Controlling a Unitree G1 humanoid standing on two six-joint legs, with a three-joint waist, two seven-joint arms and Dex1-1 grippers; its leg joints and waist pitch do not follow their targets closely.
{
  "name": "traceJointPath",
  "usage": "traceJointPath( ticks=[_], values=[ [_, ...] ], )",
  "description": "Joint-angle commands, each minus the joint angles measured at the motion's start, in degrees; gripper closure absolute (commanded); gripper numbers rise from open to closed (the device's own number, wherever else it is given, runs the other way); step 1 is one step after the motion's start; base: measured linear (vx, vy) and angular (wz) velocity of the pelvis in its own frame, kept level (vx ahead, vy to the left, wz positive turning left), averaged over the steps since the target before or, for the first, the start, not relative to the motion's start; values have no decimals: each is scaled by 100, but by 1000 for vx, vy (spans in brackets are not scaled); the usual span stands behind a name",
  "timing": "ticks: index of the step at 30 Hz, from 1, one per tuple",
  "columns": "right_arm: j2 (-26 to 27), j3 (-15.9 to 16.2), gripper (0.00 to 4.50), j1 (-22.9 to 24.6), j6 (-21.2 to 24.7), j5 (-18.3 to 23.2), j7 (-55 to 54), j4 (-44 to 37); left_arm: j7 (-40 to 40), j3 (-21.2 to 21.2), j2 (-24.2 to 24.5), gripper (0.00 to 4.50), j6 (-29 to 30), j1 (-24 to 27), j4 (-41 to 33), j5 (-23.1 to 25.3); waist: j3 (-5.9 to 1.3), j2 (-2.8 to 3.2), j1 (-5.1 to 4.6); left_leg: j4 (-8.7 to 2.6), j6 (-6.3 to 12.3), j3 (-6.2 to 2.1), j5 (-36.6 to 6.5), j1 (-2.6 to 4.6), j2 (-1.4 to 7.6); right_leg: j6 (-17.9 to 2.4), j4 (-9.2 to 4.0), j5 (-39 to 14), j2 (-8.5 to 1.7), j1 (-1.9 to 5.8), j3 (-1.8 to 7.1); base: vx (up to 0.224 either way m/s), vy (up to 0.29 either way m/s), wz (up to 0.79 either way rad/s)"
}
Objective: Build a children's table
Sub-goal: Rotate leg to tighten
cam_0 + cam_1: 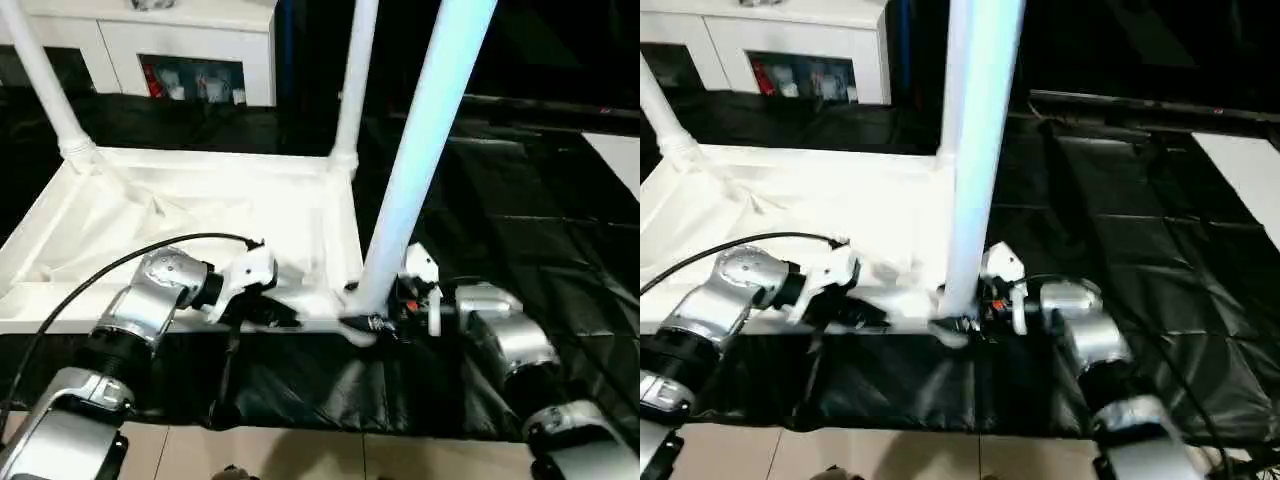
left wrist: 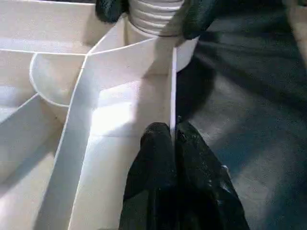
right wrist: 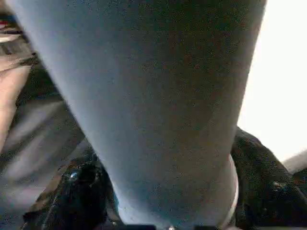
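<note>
The table top [image 1: 200, 215] lies underside-up on the black-covered bench [image 1: 520, 230], two legs [image 1: 350, 80] already standing in its far sockets. The right gripper [image 1: 385, 318] is clamped on a third leg [image 1: 420, 150] at the near corner socket; the left gripper [image 2: 172, 136] pinches the top's rim. Keep the leg vertical, press straight down, and hold the rim steady.

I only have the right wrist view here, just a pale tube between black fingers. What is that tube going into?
Observer: That leg stands at the near corner socket of the upside-down top, with the right end effector around its base.
Operator: Other legs in?
Observer: Two more, the far-left leg and far-right leg, stand in the far corners.
Operator: Left arm?
Observer: The left end effector pinches the top's near wall beside that socket.
</note>
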Motion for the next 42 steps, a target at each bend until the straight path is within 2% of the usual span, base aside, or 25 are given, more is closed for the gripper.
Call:
traceJointPath(
  ticks=[1, 3, 4, 7, 9, 10, 12, 13, 14, 16, 20, 21, 23, 24, 25, 28, 30, 32, 33, 34, 35, 36, 37, 39, 42],
  values=[
    [432, 78, 173, -35, -68, -231, -1085, 387, 872, -66, -499, 450, 239, -112, 85, 112, -247, 60, -50, -454, -285, -172, -2153, 165, 229, -1039, -576, -2801, -472, 54, 200, -59, 5, -3],
    [825, -247, 174, -126, -38, -244, -2406, 657, 1624, -15, -867, 450, 458, -150, 58, 233, -238, 104, -138, -492, -381, -235, -2380, 158, 217, -819, -626, -3245, -465, 37, 177, -60, 13, -5],
    [901, -292, 175, -141, -22, -249, -2638, 686, 1745, -17, -934, 450, 495, -146, 40, 252, -242, 91, -167, -496, -372, -252, -2501, 161, 208, -753, -649, -3314, -456, 33, 160, -53, 35, -7],
    [1137, -441, 175, -220, -48, -187, -3161, 810, 2110, -10, -1193, 450, 596, -158, 30, 286, -242, 90, -207, -490, -218, -252, -2636, 155, 185, -710, -703, -3331, -458, 16, 158, -18, 12, -2],
    [1391, -573, 175, -347, -180, -146, -3668, 967, 2409, -82, -1484, 450, 587, -198, 128, 371, -243, 99, -218, -489, -197, -256, -2671, 175, 187, -683, -738, -3416, -469, -12, 151, 0, 0, 0],
    [1448, -574, 175, -384, -270, -173, -3769, 1008, 2493, -114, -1548, 450, 551, -211, 168, 422, -246, 112, -231, -501, -191, -260, -2658, 151, 186, -677, -731, -3333, -459, 8, 142, 0, 0, 0],
    [1478, -574, 120, -418, -376, -190, -3782, 1043, 2473, -169, -1566, 450, 478, -220, 195, 472, -252, 128, -228, -512, -170, -253, -2652, 139, 174, -671, -720, -3203, -440, 17, 144, 0, 0, 0],
    [1501, -641, 106, -444, -435, -134, -3777, 1063, 2460, -170, -1571, 450, 473, -214, 188, 493, -268, 96, -228, -523, -82, -250, -2583, 100, 160, -688, -702, -3038, -452, 41, 150, 0, 0, 0],
    [1504, -696, 106, -454, -454, -78, -3748, 1055, 2409, -176, -1561, 450, 451, -196, 158, 500, -267, 88, -228, -524, -49, -247, -2562, 97, 161, -697, -703, -3016, -460, 36, 152, 0, 0, 0],
    [1460, -738, 89, -464, -444, -22, -3675, 1021, 2283, -189, -1485, 450, 472, -142, 50, 500, -261, 114, -226, -521, -2, -246, -2598, 112, 168, -733, -711, -3017, -472, 10, 164, 0, 0, 0],
    [1162, -602, 55, -368, -418, -32, -3006, 848, 1909, -185, -1193, 450, 225, -95, 4, 435, -291, 138, -226, -541, 52, -236, -2435, 55, 176, -860, -672, -2520, -464, 71, 165, 0, 0, 0],
    [1088, -541, 41, -358, -442, -90, -2891, 850, 1829, -167, -1140, 450, 213, -87, -3, 425, -312, 148, -213, -531, 81, -215, -2266, 55, 185, -942, -645, -2206, -463, 71, 183, 0, 0, 0],
    [1005, -469, 27, -351, -472, -158, -2766, 859, 1742, -144, -1080, 450, 213, -78, -11, 414, -304, 131, -208, -513, 146, -180, -2102, 46, 180, -1071, -625, -1954, -456, 77, 186, 0, 0, 0],
    [897, -403, 27, -344, -469, -169, -2520, 834, 1578, -120, -995, 450, 222, -62, -48, 364, -303, 145, -202, -510, 173, -183, -2080, 40, 180, -1086, -626, -2060, -470, 89, 181, 0, 0, 0],
    [734, -314, 27, -336, -512, -180, -2161, 779, 1321, -123, -853, 450, 177, -47, -90, 315, -310, 127, -201, -503, 190, -185, -2052, 22, 177, -1074, -631, -2155, -473, 105, 175, 0, 0, 0],
    [457, -194, 27, -355, -611, -147, -1407, 730, 834, -134, -632, 450, 85, -21, -137, 194, -335, 124, -184, -482, 277, -167, -1754, 0, 187, -1154, -598, -1853, -485, 131, 177, 0, 0, 0],
    [273, -91, 27, -373, -569, -63, -721, 669, 528, -158, -482, 450, 9, 3, -153, 140, -359, 90, -141, -434, 425, -124, -1372, 1, 202, -1351, -529, -1265, -483, 163, 162, 29, -17, 3],
    [197, -49, 27, -387, -526, -19, -413, 639, 413, -168, -420, 450, -7, 7, -149, 127, -366, 123, -92, -403, 511, -87, -1083, 8, 226, -1526, -462, -807, -467, 166, 133, 64, -35, 7],
    [105, 13, 27, -423, -431, 14, -37, 606, 184, -162, -343, 450, -54, 31, -182, 33, -392, 89, -55, -378, 575, -57, -834, 7, 242, -1629, -403, -438, -458, 194, 98, 64, -37, 6],
    [32, 78, 27, -457, -339, 38, 272, 566, -39, -154, -265, 450, -42, 63, -252, -68, -398, 99, -21, -363, 642, -50, -644, -13, 254, -1724, -334, -107, -451, 212, 82, 58, -31, 2],
    [12, 97, 27, -467, -311, 45, 357, 555, -105, -153, -242, 450, -40, 73, -272, -96, -397, 106, -9, -354, 666, -50, -595, -16, 254, -1745, -320, -3, -452, 211, 75, 58, -31, 2],
    [-38, 158, 27, -487, -217, 75, 607, 518, -251, -147, -189, 450, -8, 96, -324, -163, -400, 87, 16, -335, 700, -41, -526, -16, 242, -1780, -292, 156, -451, 219, 76, 0, 0, 0],
    [-92, 238, 27, -509, -184, 73, 815, 501, -333, -140, -145, 450, 19, 102, -346, -199, -400, 67, 23, -329, 730, -41, -506, -18, 244, -1791, -275, 203, -452, 221, 74, 0, 0, 0],
    [-178, 365, 60, -561, -119, 67, 1154, 494, -459, -138, -70, 450, 41, 96, -341, -237, -393, 43, 37, -325, 711, -46, -522, -27, 239, -1760, -272, 73, -464, 231, 73, 0, 0, 0],
    [-265, 524, 60, -672, -122, -53, 1489, 579, -695, -194, 75, 450, -10, 82, -285, -248, -355, 35, 42, -349, 540, -47, -790, -1, 257, -1655, -332, -526, -469, 195, 74, 0, 0, 0]
  ],
)
